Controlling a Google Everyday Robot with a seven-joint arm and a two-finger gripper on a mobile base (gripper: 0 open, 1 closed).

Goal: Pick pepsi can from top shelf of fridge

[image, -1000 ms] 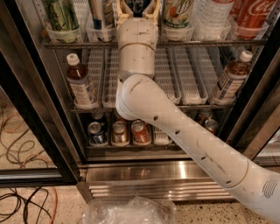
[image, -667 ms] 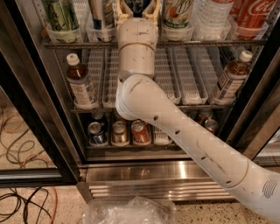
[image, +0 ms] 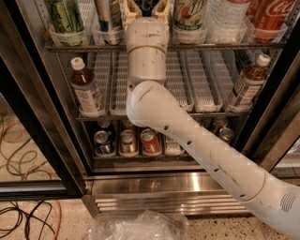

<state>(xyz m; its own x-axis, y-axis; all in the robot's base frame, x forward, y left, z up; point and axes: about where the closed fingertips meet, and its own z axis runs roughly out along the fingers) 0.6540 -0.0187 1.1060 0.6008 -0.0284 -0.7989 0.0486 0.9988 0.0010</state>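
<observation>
You are facing the large display fridge (image: 145,180), with its black door frames, stainless steel base and wire racks. Your tan gripper (image: 146,7) is up at the top wire shelf (image: 225,46), at the upper edge of the view. Just to its left stands a slim blue-and-silver can (image: 108,18), and just to its right a white-and-green 7UP can (image: 190,16). You cannot tell whether the gripper is apart or clamped. A dark shape shows inside it, but whether that is the dark blue pepsi can is unclear.
</observation>
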